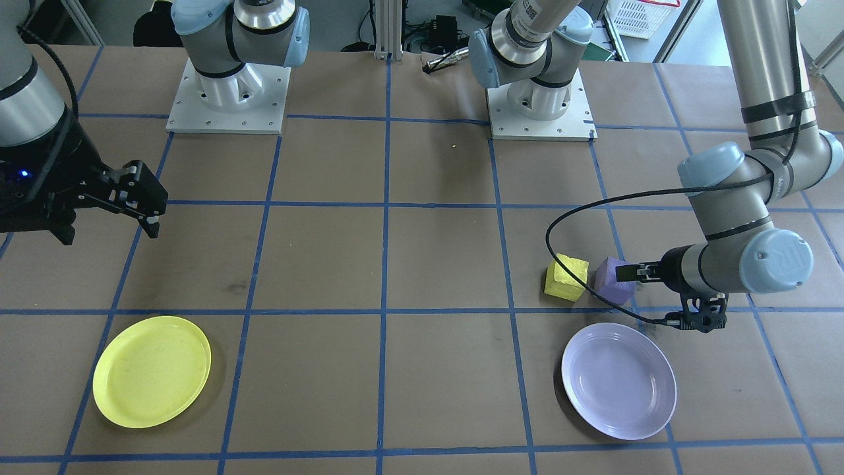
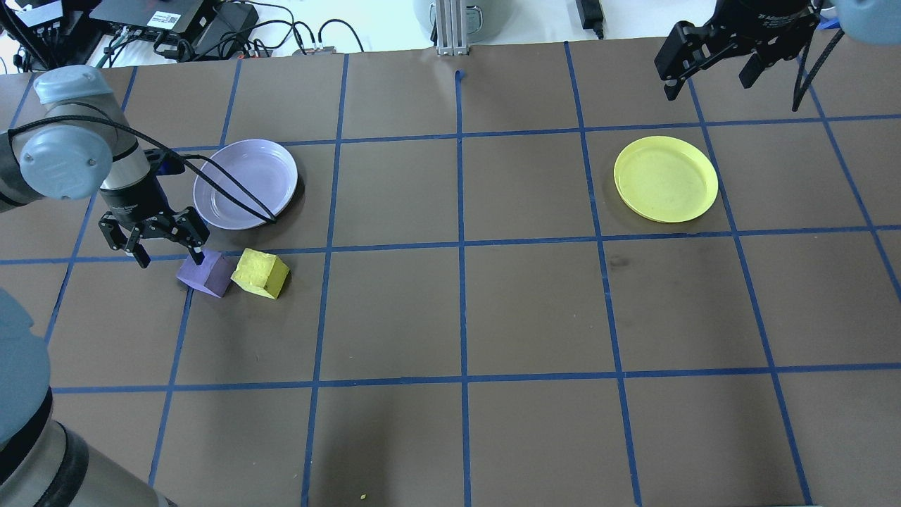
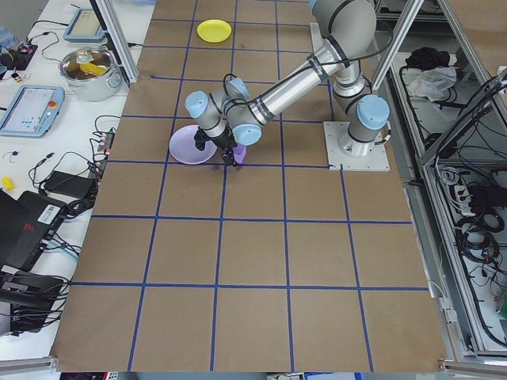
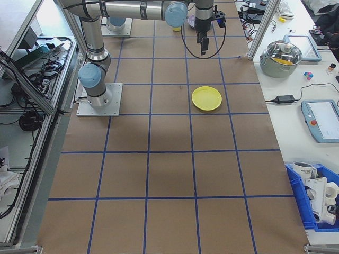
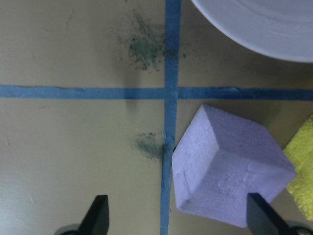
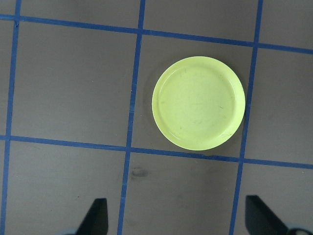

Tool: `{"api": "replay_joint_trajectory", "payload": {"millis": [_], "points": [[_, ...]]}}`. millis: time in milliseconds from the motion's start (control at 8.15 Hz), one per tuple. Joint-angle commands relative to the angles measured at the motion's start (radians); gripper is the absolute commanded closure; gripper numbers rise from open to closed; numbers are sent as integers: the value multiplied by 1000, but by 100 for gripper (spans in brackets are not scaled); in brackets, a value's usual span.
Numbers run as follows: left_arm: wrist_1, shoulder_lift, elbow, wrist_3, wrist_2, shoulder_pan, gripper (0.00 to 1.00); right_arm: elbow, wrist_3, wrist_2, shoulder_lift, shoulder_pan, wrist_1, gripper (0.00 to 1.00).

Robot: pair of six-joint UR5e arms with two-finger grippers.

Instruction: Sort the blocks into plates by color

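The purple block (image 2: 205,273) lies on the table, its side against the yellow block (image 2: 260,273), just in front of the lavender plate (image 2: 245,184). My left gripper (image 2: 170,257) hangs open low over the purple block's outer side. In the left wrist view the purple block (image 5: 230,181) sits toward the right fingertip of the left gripper (image 5: 178,218), with the yellow block (image 5: 301,181) at the edge. The yellow plate (image 2: 665,179) holds nothing. Beyond it my right gripper (image 2: 707,81) hovers open and holds nothing, and its wrist view looks down on the yellow plate (image 6: 198,103).
Blue tape lines grid the brown table. The two arm bases (image 1: 229,99) (image 1: 541,99) stand at the robot's edge. A black cable (image 2: 232,186) loops from the left wrist over the lavender plate. Benches with a pot (image 3: 91,67) and electronics flank the table.
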Motion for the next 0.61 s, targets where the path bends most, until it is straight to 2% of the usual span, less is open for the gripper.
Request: {"api": "replay_joint_trajectory", "payload": {"millis": [0,245,368,491], "points": [[-123,8,102,19,2,-2,0,2,-1,0,0,0,1,0],[-124,16,100,54,-7,-15,0,2,-1,0,0,0,1,0],[-108,40,97,126,0,-42,4,2,-1,1,0,0,1,0],[-99,59,96,189,2,-56,4,2,-1,1,-1,0,1,0]]}}
